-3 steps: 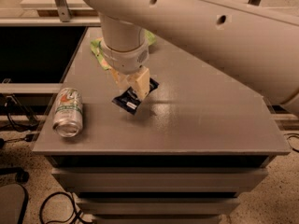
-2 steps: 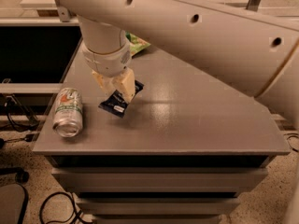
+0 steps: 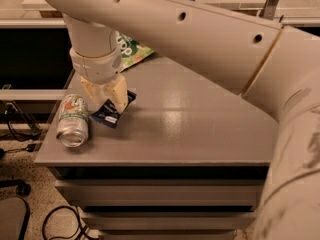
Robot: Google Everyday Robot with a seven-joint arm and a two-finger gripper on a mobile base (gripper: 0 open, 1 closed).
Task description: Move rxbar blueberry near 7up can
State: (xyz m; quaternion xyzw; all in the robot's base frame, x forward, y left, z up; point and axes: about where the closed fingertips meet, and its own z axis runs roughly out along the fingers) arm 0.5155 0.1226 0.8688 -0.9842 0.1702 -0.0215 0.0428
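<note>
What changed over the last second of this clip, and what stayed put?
The gripper carried the rxbar blueberry leftward across the table and is now opening to let go of it right beside the 7up can. The can stayed lying on its side near the left edge, and the green chip bag stayed at the back.

Navy rxbar blueberry [image 3: 114, 113] being released by gripper [image 3: 106, 103], beside 7up can [image 3: 73, 120] lying sideways

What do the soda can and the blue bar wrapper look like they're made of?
The 7up can: bare metal, likely aluminium, with a dull silvery sheen and printed logo. The rxbar blueberry: probably thin plastic or foil film, dark navy, flat and flexible-looking. The gripper is letting go of it just beside the can.
</note>
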